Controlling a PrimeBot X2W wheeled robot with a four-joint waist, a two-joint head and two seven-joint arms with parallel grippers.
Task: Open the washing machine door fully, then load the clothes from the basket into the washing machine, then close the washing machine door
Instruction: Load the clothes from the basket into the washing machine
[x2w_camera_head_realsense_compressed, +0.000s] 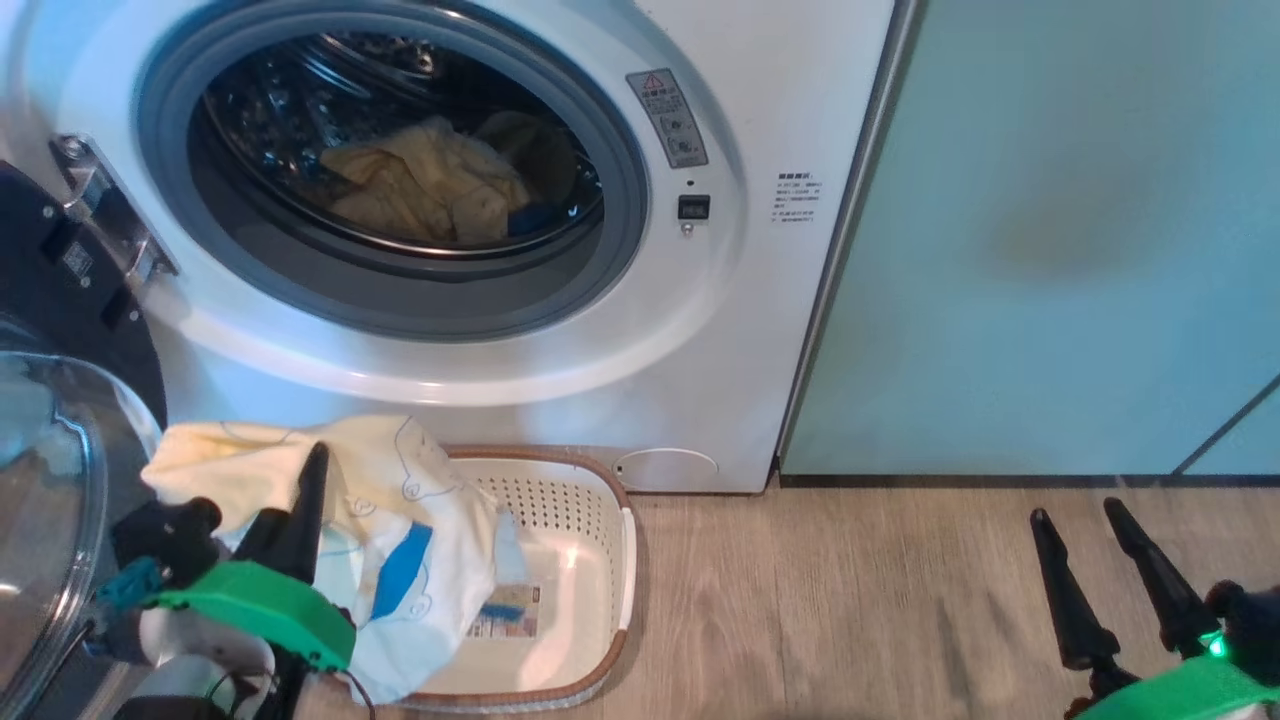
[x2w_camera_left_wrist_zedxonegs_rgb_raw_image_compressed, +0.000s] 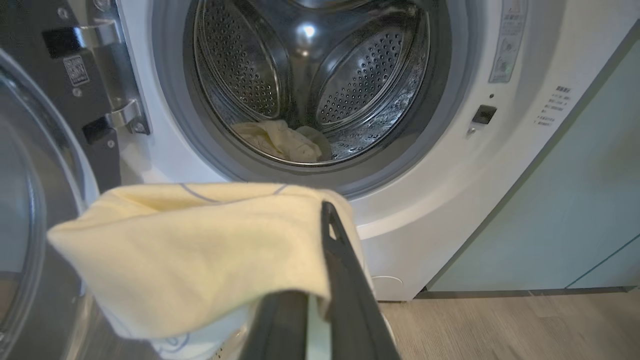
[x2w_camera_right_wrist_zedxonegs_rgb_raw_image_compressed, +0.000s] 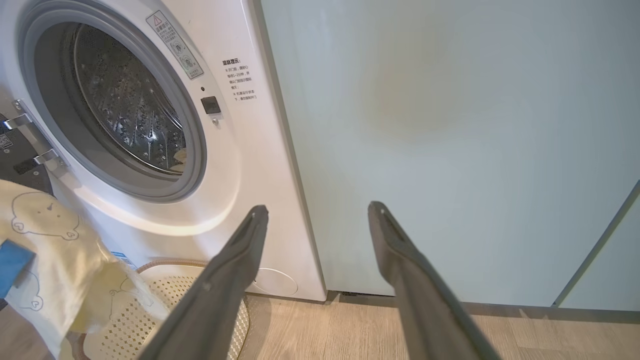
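Clenched on a cream-yellow garment (x2w_camera_head_realsense_compressed: 400, 520), the left jaws sat at about seven o'clock in the head view, the cloth draping down over the left part of the basket (x2w_camera_head_realsense_compressed: 575, 600) (a blue patch showed on the hanging part). At five o'clock the right jaws stood released and spread, grasping nothing, above the wooden floor (x2w_camera_head_realsense_compressed: 850, 600) and well apart from the basket.

Just beyond the basket rose the washing machine (x2w_camera_head_realsense_compressed: 760, 330), its round opening at eleven o'clock. The washing machine door (x2w_camera_head_realsense_compressed: 70, 300) was swung wide at nine o'clock, its glass bowl lower down at eight. Farther in, another of the clothes (x2w_camera_head_realsense_compressed: 430, 185) lay on the bottom of the steel drum (x2w_camera_head_realsense_compressed: 300, 110). A pale green cabinet (x2w_camera_head_realsense_compressed: 1050, 250) stood at two o'clock.

By my reading the loading step was in hand: the door looked fully open, one piece was inside, and this piece was raised above the basket but not yet at the opening. The next move would call for carrying the garment up and forward over the grey gasket (x2w_camera_head_realsense_compressed: 625, 200), deep enough that no trailing hem hung outside, before letting go. Whether more lay beneath it in the basket could not be told.
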